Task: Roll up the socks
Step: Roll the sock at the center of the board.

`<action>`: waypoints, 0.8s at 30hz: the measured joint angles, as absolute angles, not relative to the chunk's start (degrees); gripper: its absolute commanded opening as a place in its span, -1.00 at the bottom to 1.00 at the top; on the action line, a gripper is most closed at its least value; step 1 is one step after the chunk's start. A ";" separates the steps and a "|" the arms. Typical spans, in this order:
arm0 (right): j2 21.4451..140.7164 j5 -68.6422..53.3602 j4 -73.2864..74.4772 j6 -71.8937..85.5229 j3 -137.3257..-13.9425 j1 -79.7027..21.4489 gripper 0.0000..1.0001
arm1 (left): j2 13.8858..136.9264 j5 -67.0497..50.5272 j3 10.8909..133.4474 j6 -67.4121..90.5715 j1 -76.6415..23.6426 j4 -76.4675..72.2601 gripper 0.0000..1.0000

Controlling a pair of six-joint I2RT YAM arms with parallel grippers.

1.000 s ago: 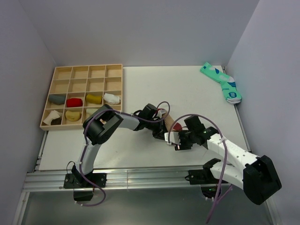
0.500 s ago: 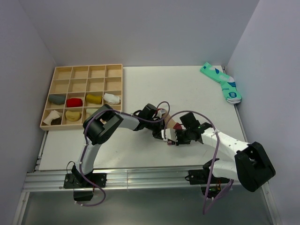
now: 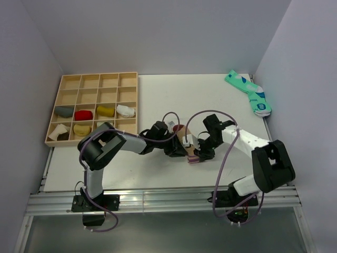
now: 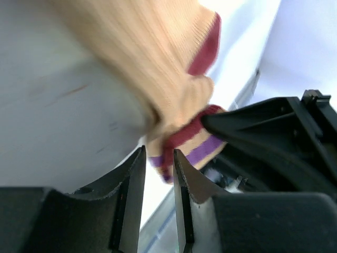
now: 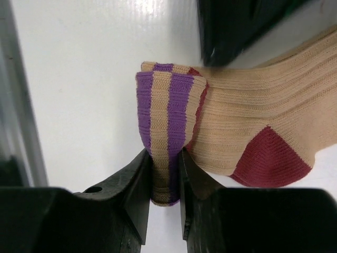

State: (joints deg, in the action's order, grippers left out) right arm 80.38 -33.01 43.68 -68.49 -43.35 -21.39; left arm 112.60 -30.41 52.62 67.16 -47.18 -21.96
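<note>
— Right of the tray, toward the front edge of the table: tan sock, lying on the surface, maroon heel showing. Not rolled yet. Anything new?

— Swapped grips within the last second. Left claw: pinched tight a moment ago, now apart by a narrow slit and off the fabric, with the sock's end just past its tips. Right claw: wide before, since closed almost on the spot, now clamped on the striped cuff.

— So a hand-over?

— Looks that way. Holds the cuff doubled over on itself, so probably the first turn of the roll. Frees the left claw to pin the body of the sock.

— Risk?

— Thin pinch, right at the fold. Could slip if dragged toward the tray too fast. Nearly all the rolling still ahead. No telling from these views whether a second sock lies underneath.
</note>
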 measured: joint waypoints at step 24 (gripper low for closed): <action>108.49 -42.46 67.79 -70.91 -62.28 -12.05 -0.60 | 105.19 -11.14 41.54 39.27 -55.33 -47.16 -0.15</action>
State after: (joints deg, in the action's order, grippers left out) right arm 108.49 -42.46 67.79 -70.91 -62.28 -12.05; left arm 105.19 -11.14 41.54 39.27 -55.33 -47.16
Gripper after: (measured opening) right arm 0.291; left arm 0.404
